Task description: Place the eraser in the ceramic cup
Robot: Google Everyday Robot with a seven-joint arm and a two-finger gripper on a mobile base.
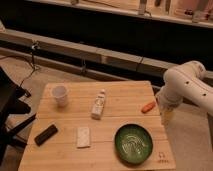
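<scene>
A dark oblong block [46, 134] that looks like the eraser lies flat near the table's front left corner. The white ceramic cup [60, 95] stands upright at the back left of the wooden table [125, 97]. My white arm [187, 85] comes in from the right. Its gripper [167, 118] hangs pointing down at the table's right edge, far from both the eraser and the cup, and holds nothing that I can see.
A white bottle [98, 105] lies in the table's middle. A flat white rectangular pad [83, 137] lies in front of it. A green bowl [133, 144] sits at the front right. A small orange object [148, 107] lies near the gripper. A dark chair [10, 107] stands left.
</scene>
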